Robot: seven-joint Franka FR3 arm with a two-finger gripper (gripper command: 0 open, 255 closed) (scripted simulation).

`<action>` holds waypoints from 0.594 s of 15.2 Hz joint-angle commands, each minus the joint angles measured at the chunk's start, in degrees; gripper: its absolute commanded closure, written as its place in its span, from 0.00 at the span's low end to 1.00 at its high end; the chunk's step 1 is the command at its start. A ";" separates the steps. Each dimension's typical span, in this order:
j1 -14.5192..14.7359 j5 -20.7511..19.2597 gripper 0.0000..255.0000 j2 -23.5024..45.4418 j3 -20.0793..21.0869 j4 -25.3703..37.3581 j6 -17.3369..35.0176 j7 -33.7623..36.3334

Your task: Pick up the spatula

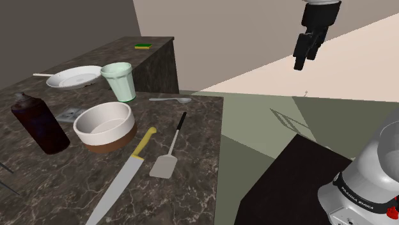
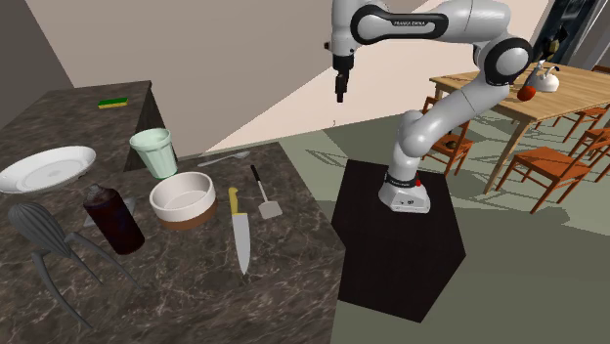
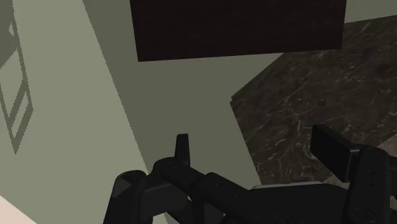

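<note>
Spatula (image 1: 172,144), flat on counter (image 1: 198,192) beside knife (image 1: 123,176): gripper (image 1: 305,59), fingers apart and empty, hangs well away; best lowered over the black handle, fingers straddling it crosswise.

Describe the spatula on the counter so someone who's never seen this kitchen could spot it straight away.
Start at the dark marbled countertop and go to its edge on the shoulder view's right. There, just beside the yellow-handled knife, lies the spatula. It has a thin black handle and a flat, squarish grey blade, unlike the knife's long pointed one.
</note>
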 commanded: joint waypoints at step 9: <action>0.56 9.38 0.00 0.78 11.70 -4.46 5.82 20.05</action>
